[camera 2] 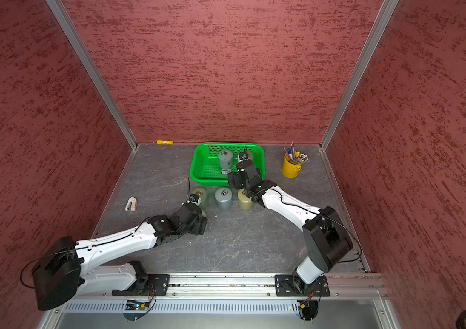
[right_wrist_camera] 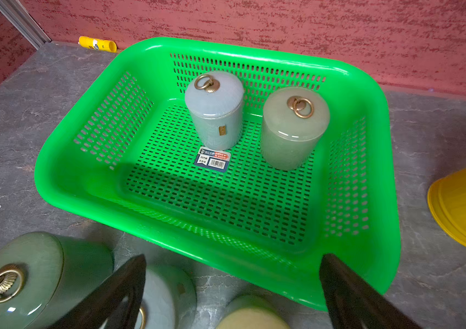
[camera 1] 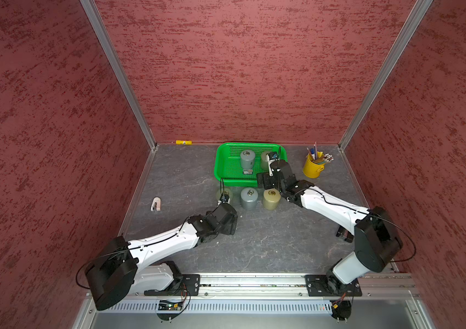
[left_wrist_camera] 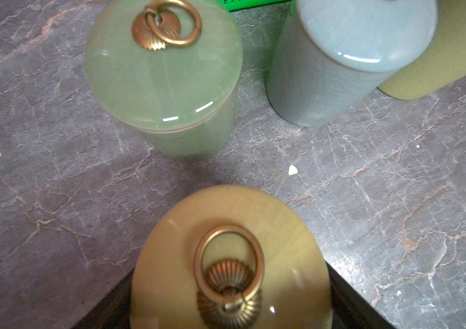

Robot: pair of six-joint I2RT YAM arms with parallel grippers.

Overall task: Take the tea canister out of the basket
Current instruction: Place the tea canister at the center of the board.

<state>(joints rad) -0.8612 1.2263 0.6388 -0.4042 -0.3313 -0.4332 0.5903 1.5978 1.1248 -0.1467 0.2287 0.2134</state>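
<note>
The green basket stands at the back of the table. Two tea canisters stand upright in it: a grey-blue one and a pale green one. My right gripper hangs open over the basket's near rim, nothing between its fingers. In front of the basket stand a pale green canister, a grey one and an olive-yellow one. My left gripper is shut on a yellowish canister, near the pale green one on the table.
A yellow bucket of pencils stands right of the basket. A yellow glue stick lies at the back wall. A small white clip lies at the left, a black object beside the right arm. Red walls enclose three sides.
</note>
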